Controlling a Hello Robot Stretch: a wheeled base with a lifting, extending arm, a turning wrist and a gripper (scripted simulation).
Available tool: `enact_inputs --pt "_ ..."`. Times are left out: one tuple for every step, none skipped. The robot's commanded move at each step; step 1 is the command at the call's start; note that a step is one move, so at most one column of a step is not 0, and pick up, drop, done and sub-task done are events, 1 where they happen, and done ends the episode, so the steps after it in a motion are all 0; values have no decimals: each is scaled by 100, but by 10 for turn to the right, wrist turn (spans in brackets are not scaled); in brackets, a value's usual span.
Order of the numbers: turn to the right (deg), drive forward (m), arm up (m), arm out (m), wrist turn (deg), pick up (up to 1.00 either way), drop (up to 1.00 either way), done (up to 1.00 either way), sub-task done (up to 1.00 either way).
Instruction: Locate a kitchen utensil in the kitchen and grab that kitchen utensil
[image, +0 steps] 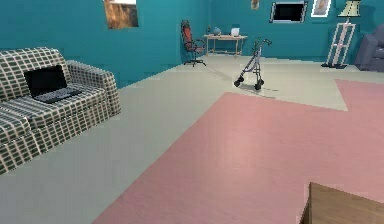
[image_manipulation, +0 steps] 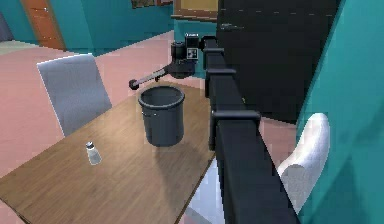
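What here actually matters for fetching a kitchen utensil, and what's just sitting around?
Belongs to the job: gripper, seen near the dark pot; that pot and the small shaker on the wooden table, likely kitchen things. The gripper is empty.
Just lying about: checked sofa, laptop on it, walker, red desk chair, white chair.

i'm looking at teal walls (image: 160, 45) and a pale grey floor (image: 150, 140) with a broad pink area (image: 250, 150). a checked sofa (image: 85, 100) sits on the forward view's left. at the far wall there's a red office chair (image: 190, 42) beside a desk (image: 225, 40), a framed picture (image: 121, 13) higher up, and a lamp (image: 349, 10) over a white rack (image: 341, 45). in the arm side view i see a wooden worktop (image_manipulation: 100, 180), a grey chair (image_manipulation: 75, 90), a white chair (image_manipulation: 305, 160) and a tall dark cabinet (image_manipulation: 275, 50).
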Motion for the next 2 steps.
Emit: enact_inputs --pt "0 0 0 0 30 0 0 0 0" --pt "0 0 -16 0 0 0 0 0 0"
